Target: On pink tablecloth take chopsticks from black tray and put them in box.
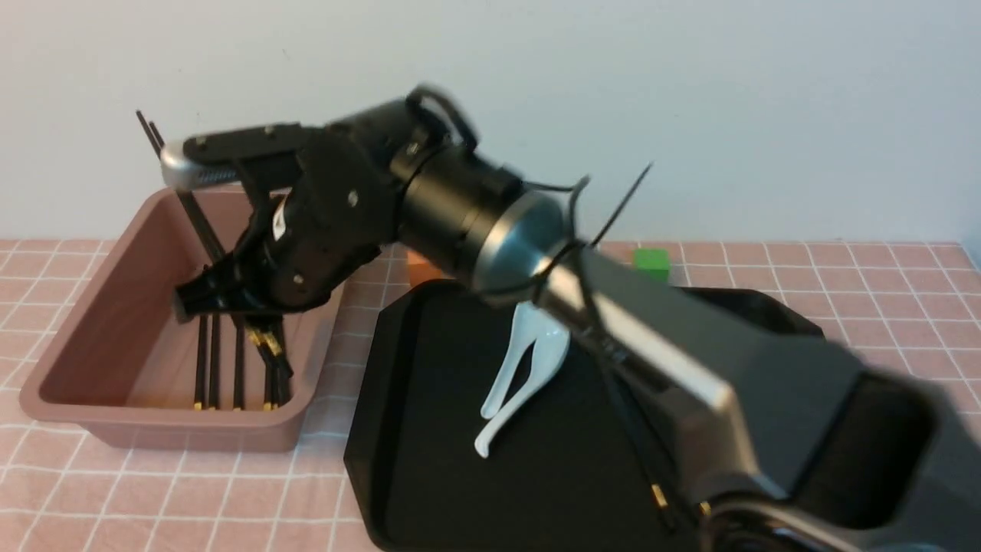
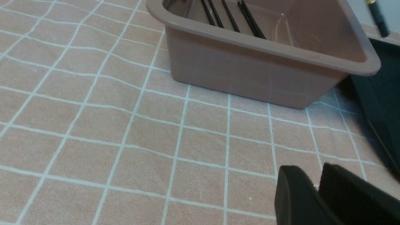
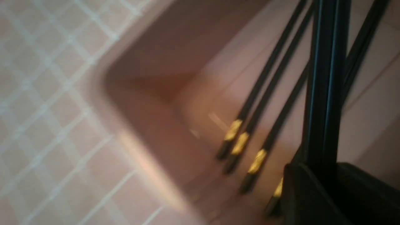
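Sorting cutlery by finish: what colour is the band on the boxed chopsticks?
Gold, on black chopsticks; clearest in the right wrist view.

Right arm: black housings, brushed-silver collar.
Black cables loop over the wrist, a cable tie sticks out; silver screws and a white sticker on the right gripper body; left gripper matte black.

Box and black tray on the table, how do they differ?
The box is dusty pink and deep; the black tray is matte black and shallow. The box holds chopsticks; the black tray carries white spoons. Both sit on the pink tablecloth.
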